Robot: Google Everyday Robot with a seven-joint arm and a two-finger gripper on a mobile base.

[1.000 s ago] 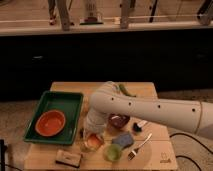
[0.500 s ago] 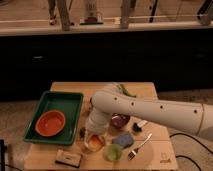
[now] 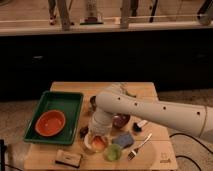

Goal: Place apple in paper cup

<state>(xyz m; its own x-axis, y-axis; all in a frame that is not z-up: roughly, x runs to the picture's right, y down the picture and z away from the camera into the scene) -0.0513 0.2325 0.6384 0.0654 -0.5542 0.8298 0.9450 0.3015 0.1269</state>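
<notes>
Gripper (image 3: 96,136) is up above the paper cup (image 3: 92,144) near the counter's front edge. Apple (image 3: 98,143) is at the gripper, above the cup; can't tell the grip.

Arm (image 3: 150,111): white, smooth, thick tubular shell with a rounded elbow joint; a row of small dark dots runs along the forearm. Wrist section white, cylindrical, narrowing toward the gripper (image 3: 96,141), which sits directly over the paper cup (image 3: 95,144). No cables visible on the shell.
</notes>
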